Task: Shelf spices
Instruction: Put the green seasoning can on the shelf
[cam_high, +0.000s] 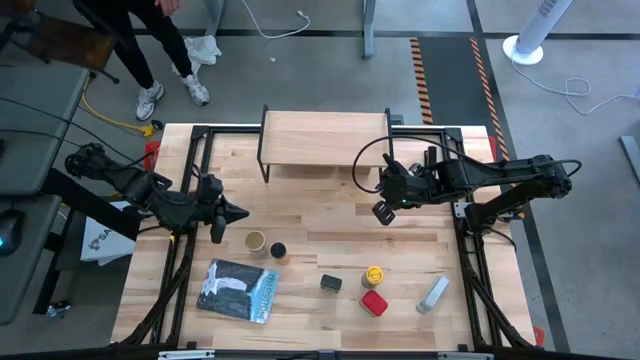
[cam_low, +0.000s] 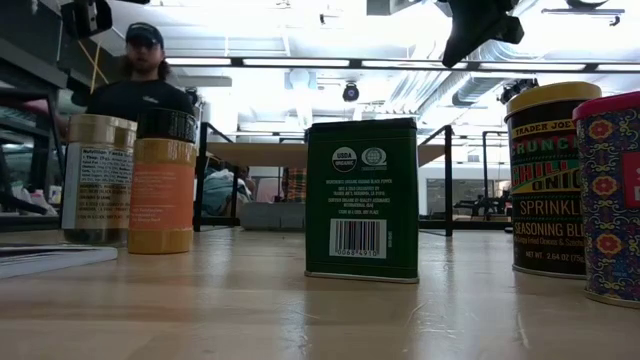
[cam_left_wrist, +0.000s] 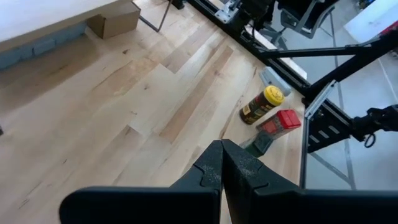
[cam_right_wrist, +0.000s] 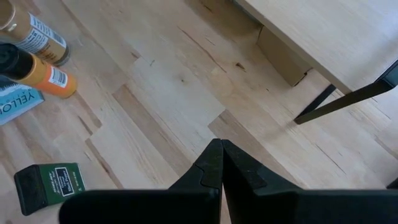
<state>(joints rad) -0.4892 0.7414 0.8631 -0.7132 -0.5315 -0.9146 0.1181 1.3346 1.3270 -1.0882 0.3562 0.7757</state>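
The shelf (cam_high: 325, 135), a light plank on black wire legs, stands at the table's far middle. The spices stand upright on the table's near half: tan cylinder (cam_high: 256, 242), amber jar with a black cap (cam_high: 278, 250), small dark tin (cam_high: 331, 284), yellow jar (cam_high: 372, 275) and red tin (cam_high: 374, 303). My left gripper (cam_high: 240, 212) hovers shut just far-left of the tan cylinder. My right gripper (cam_high: 383, 212) hangs shut above bare wood, between the shelf and the yellow jar. In the low view the dark tin (cam_low: 361, 198) shows a green label.
A flat blue-grey case (cam_high: 238, 290) lies near the front left, and a grey bar (cam_high: 432, 293) lies right of the red tin. A cardboard cube (cam_right_wrist: 283, 59) sits under the shelf plank. A person (cam_low: 140, 80) is beyond the table's far edge. Bare wood lies between the two grippers.
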